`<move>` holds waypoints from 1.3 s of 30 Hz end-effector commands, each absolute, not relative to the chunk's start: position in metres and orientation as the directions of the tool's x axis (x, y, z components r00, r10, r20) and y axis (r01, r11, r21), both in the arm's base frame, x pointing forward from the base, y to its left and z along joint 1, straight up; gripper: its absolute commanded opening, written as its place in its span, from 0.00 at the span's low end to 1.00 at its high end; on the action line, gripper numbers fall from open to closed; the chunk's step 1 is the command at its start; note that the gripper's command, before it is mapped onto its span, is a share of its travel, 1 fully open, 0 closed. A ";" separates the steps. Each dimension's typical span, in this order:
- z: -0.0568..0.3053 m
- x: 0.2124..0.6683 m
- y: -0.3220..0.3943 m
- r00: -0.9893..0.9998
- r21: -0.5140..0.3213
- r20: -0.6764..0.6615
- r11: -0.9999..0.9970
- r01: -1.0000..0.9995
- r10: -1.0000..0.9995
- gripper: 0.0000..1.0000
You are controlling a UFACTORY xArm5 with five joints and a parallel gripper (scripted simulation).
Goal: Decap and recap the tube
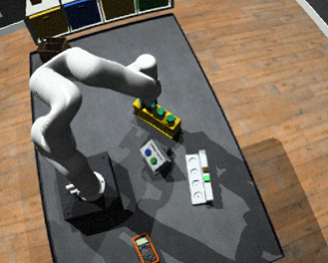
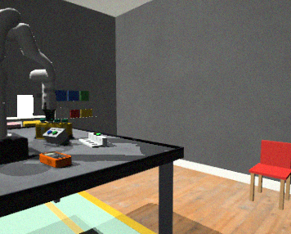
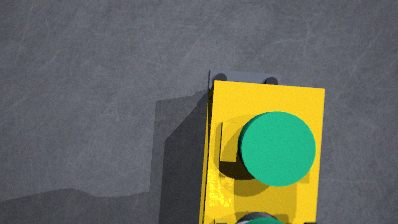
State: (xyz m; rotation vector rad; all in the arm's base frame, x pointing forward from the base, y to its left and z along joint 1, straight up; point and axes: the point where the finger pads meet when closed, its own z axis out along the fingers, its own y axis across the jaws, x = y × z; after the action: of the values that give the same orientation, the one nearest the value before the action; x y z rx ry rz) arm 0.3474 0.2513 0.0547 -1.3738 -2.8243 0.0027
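The yellow decapping station (image 1: 156,117) holds four tubes with green caps. My gripper (image 1: 150,104) stands straight down over the second tube from the station's far left end and is shut on the cap of tube 2, which it mostly hides. The wrist view shows the station's end (image 3: 260,155) with the cap of tube 1 (image 3: 278,148) in full. The gripped cap (image 3: 260,220) only peeks in at the bottom edge, and my fingers are out of that view. The white cap tray (image 1: 199,178) has empty nests, and its green lamp (image 1: 206,177) is lit.
The key housing (image 1: 155,156) with the blue key (image 1: 147,151) and the green key (image 1: 153,160) sits between the station and my base. An orange multimeter (image 1: 145,249) lies near the front edge. Coloured bins (image 1: 99,8) and a dark basket (image 1: 51,47) stand at the back.
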 end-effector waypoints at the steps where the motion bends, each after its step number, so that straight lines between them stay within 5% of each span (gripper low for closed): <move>1: 0.055 0.348 0.252 -0.459 0.002 -0.003 0.459 0.888 0.888 0.00; 17: 0.054 0.348 0.252 -0.190 0.003 -0.002 0.190 0.982 0.982 0.00; 18: 0.054 0.348 0.252 -0.190 0.003 -0.002 0.190 0.982 0.982 0.46; 30: 0.054 0.348 0.252 -0.190 0.003 -0.002 0.190 0.982 0.982 0.46; 39: 0.056 0.348 0.252 -0.490 0.002 -0.003 0.490 0.872 0.872 0.46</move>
State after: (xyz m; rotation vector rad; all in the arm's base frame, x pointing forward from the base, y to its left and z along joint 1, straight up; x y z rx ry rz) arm 0.3473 0.2513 0.0543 -1.7738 -2.5922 0.0027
